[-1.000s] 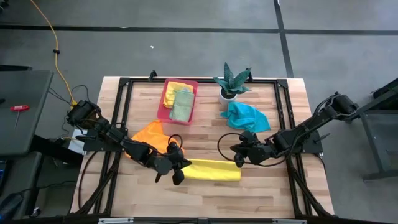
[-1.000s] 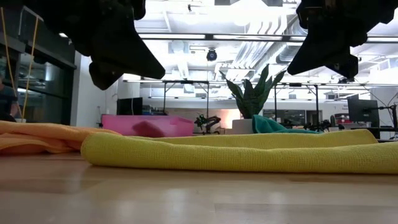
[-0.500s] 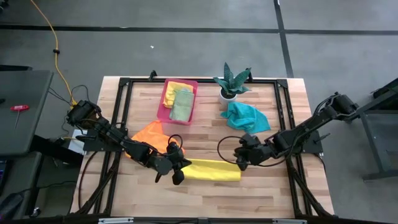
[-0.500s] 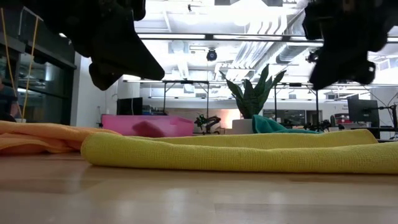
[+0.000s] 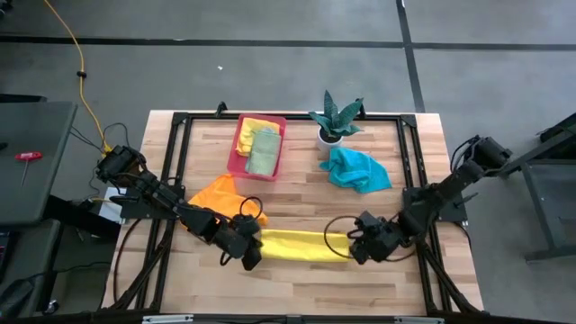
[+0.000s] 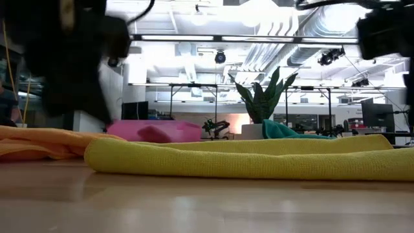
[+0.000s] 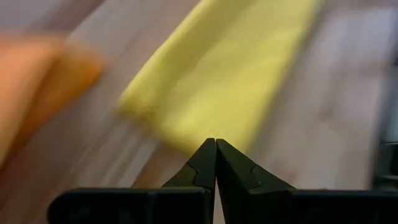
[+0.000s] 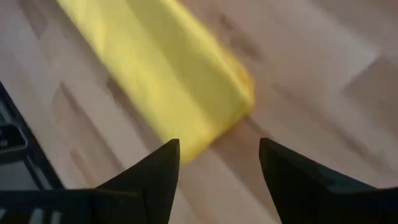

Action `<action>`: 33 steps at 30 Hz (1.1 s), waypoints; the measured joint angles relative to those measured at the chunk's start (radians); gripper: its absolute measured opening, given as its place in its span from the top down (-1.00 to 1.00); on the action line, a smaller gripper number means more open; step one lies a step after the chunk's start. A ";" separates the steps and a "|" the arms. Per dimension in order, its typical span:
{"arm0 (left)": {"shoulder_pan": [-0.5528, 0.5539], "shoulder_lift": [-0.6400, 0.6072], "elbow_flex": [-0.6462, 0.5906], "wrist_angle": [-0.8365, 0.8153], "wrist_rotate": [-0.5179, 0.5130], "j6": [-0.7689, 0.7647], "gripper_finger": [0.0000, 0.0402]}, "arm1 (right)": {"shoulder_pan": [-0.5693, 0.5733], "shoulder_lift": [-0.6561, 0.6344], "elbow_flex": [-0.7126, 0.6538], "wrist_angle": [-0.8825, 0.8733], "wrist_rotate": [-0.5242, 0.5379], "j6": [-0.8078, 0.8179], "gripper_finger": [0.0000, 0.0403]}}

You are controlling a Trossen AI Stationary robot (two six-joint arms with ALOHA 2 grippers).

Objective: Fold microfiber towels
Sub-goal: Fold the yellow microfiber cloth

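High view: the folded yellow towel [image 5: 301, 245] lies as a long strip near the front of the worktop [image 5: 297, 189]; compared with a second ago the right gripper [image 5: 362, 245] has dropped from just behind the strip's right end to that end itself, and the left gripper [image 5: 250, 252] has shifted onto the strip's left end; the orange towel [image 5: 220, 193] lies just behind it, the teal towel [image 5: 357, 169] beside the potted plant [image 5: 335, 117], and a second yellow towel [image 5: 256, 128] and a light green towel [image 5: 263, 151] sit in the pink tray [image 5: 240, 144]; judged from this, both arms are lining up on the two ends for the next crosswise fold.

Low view: the yellow strip spans the frame, undisturbed; the dark arm shapes have moved from overhead to the frame edges, blurred.

Left wrist view: the left gripper is fully closed, tips touching, holding nothing, pointed at the strip's near edge.

Right wrist view: the right gripper has gone from closed to wide apart, still above the towel's end, not yet clamped.

No brand, label or writing is legible in any view.
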 joint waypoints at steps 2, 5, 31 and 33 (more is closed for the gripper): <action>-0.010 0.000 -0.001 -0.074 0.006 -0.088 1.00 | 0.039 0.006 0.000 -0.010 0.001 0.047 -0.06; -0.034 -0.014 -0.001 -0.123 0.004 -0.192 1.00 | 0.091 0.005 0.000 -0.024 0.036 0.128 -0.06; -0.028 0.050 -0.258 0.502 -0.047 -0.598 1.00 | 0.006 0.203 -0.001 0.174 0.020 0.305 -0.06; -0.028 0.059 -0.257 0.513 -0.047 -0.595 1.00 | -0.015 0.226 -0.001 0.185 -0.012 0.305 -0.06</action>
